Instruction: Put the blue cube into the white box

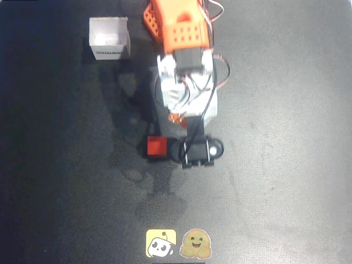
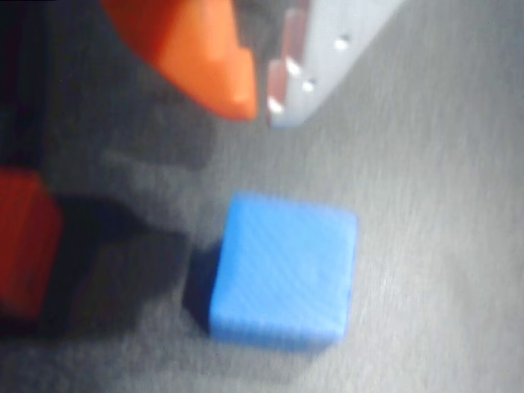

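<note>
Matte blue cube, dark tabletop

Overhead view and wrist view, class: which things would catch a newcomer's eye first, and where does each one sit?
In the wrist view, the blue cube stands out on the dark table, just below the tool with its orange and pale fingertips close together. In the overhead view, the red cube lies left of the arm's tip, and the white box sits open at upper left.

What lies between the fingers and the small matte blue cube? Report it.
Nothing: in the wrist view, only bare dark tabletop separates the fingers from the small matte blue cube; the red cube sits off to the left.
</note>
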Robot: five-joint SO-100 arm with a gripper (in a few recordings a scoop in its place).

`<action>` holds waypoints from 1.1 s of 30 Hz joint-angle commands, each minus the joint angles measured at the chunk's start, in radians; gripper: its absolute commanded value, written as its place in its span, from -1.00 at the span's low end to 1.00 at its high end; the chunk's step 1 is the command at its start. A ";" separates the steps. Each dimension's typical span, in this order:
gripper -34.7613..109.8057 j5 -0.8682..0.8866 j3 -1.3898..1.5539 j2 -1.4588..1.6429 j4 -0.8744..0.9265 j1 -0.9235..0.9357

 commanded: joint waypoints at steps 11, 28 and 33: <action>-0.34 0.041 -0.057 -0.109 -0.132 -0.064; -0.18 0.094 -0.063 -0.186 -0.215 -0.114; -0.18 0.097 -0.063 -0.207 -0.227 -0.115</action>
